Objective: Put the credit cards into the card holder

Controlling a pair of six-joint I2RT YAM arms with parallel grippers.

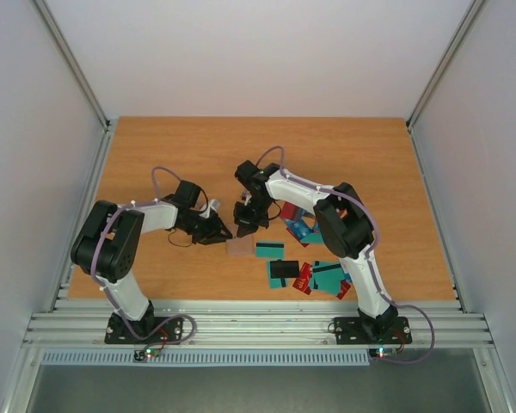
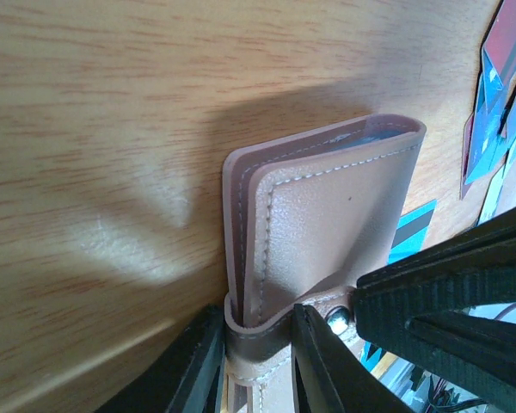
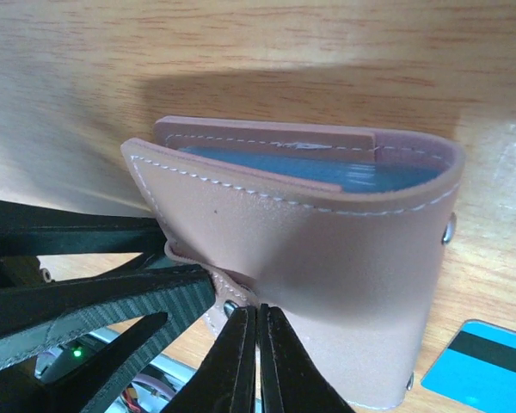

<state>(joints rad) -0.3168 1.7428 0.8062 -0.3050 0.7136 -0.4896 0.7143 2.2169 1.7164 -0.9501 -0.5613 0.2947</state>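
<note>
Wood-grain table [image 1: 155,155], orange-brown, both arms reaching in toward its middle: left arm [image 1: 112,249], right arm [image 1: 353,232].

Credit cards [image 1: 314,275] lie scattered on the table's right-centre area, near the right arm. They are mostly teal with black stripes, a few red, and some overlap.

Card holder [image 1: 238,246] sits left of the spread, between the two grippers. It is tan, stitched along its edges, and one edge rests on the wood. The front flap stands away from the back panel, showing a blue lining [image 3: 327,168] in the gap.

Left gripper [image 2: 258,348]: fingers clamped either side of a narrow tan strap [image 2: 258,331] at the holder's near edge.

Right gripper [image 3: 257,323]: fingers pressed almost flat together, only a thin slit between them, tips at the strap's end by its snap. It appears to press on that end.

One teal card [image 3: 486,366] lies flat just beside the holder, apart from it.

A small metal stud [image 3: 448,228] sits on the flap's side edge.
</note>
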